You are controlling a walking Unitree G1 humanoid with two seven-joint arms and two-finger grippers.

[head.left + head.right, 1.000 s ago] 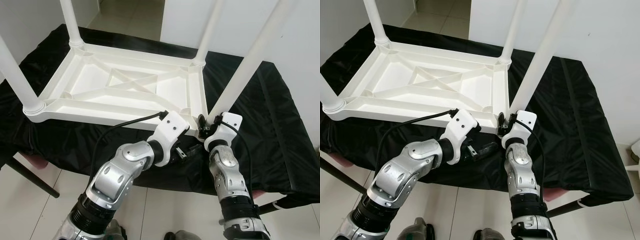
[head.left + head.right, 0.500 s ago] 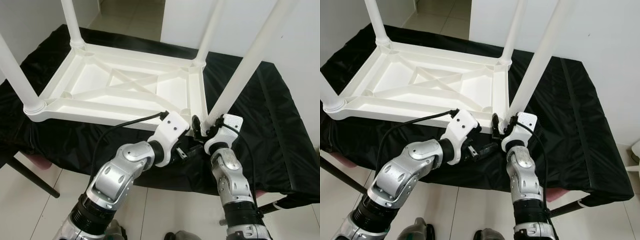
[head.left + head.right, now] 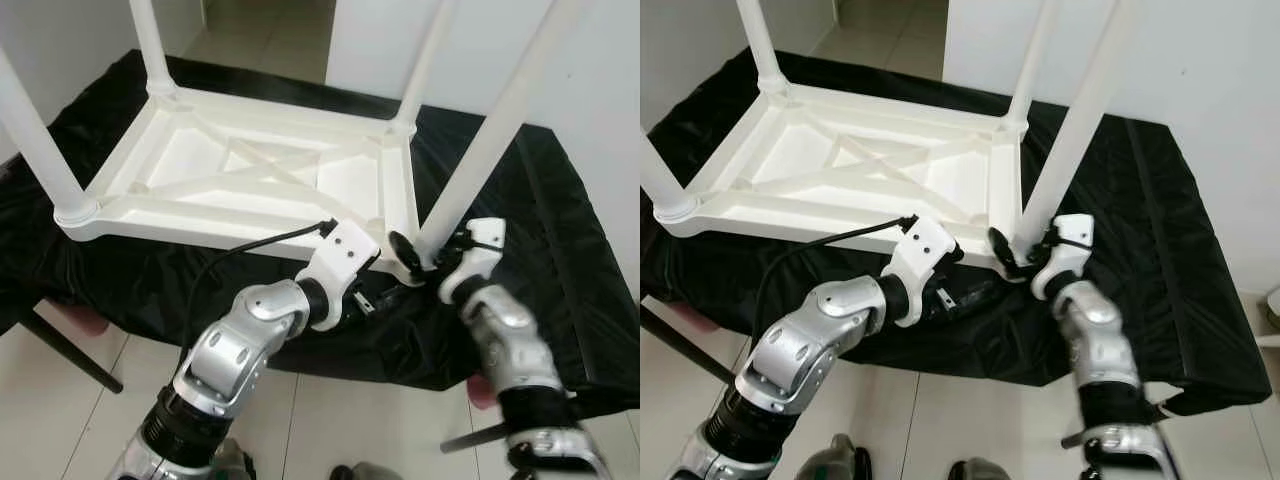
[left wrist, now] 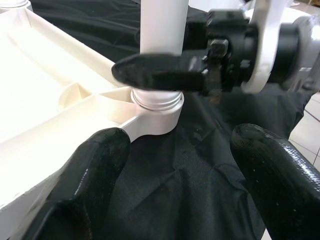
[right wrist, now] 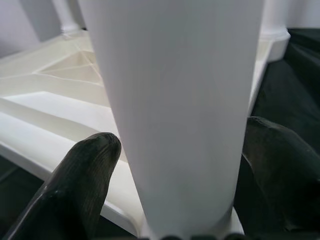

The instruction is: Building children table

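A white plastic children's table lies upside down on a black cloth, with its legs pointing up. My right gripper is at the base of the near right leg. In the right wrist view one black finger stands clear on each side of that leg, so it is open around it. My left gripper is open just below the same corner socket, over the cloth, with nothing between its fingers. The left wrist view shows a right finger crossing the leg.
The black cloth drapes a low support and hangs over its near edge. A dark support leg slants to the tiled floor at the left. A white wall stands behind at the right. A black cable runs along my left forearm.
My right forearm has swung out to the right and its wrist has turned around the leg base. The left gripper has stayed by the corner. The camera shifted slightly.
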